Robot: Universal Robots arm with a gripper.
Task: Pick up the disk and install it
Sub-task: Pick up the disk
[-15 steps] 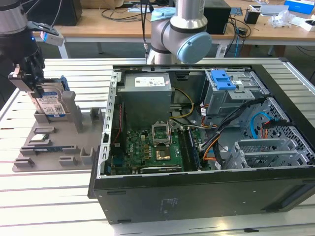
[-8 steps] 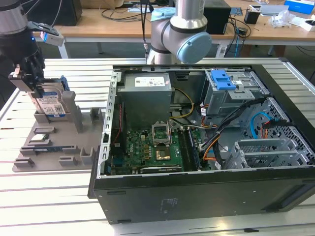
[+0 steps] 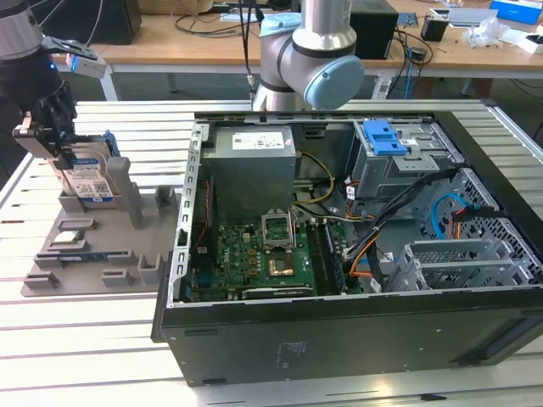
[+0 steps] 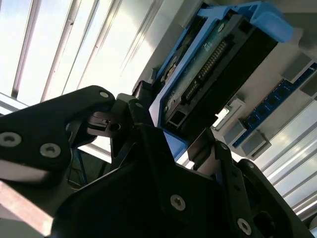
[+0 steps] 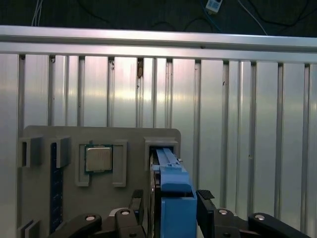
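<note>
**Inspector:** Condition of the gripper?

**Examiner:** The gripper (image 3: 59, 151) was clamped on the disk (image 3: 88, 180). In both wrist views one black finger (image 5: 204, 208) stood at each broad side of it, pressed against the blue bracket (image 5: 174, 186). I could make out no gap.

**Inspector:** Pose of the arm?

**Examiner:** The arm (image 3: 312, 59) had its base on the far side of the case (image 3: 339, 339). Its wrist (image 3: 24, 38) was at the exterior view's left, above the holder (image 3: 127, 236). The gripper pointed straight down, with the fingers taking the disk at its upper edge.

**Inspector:** Where was the disk?

**Examiner:** It stood upright on edge at the grey holder's slot, with its white-and-blue label facing the exterior camera. In the first wrist view its far end lay between the slot's walls. I could not tell whether it rested on the slot's floor or hung just clear. The second wrist view showed its pin row (image 4: 210, 59).

**Inspector:** Surroundings?

**Examiner:** The holder lay flat on the slatted metal table (image 3: 85, 339), just beside the open case. A chip (image 5: 99, 158) sat in a square recess near the slot. Inside the case I noted a green board (image 3: 263, 254), a grey box (image 3: 253, 165) and a blue latch (image 3: 382, 136) on the cage. The latch was well apart from the disk.
</note>
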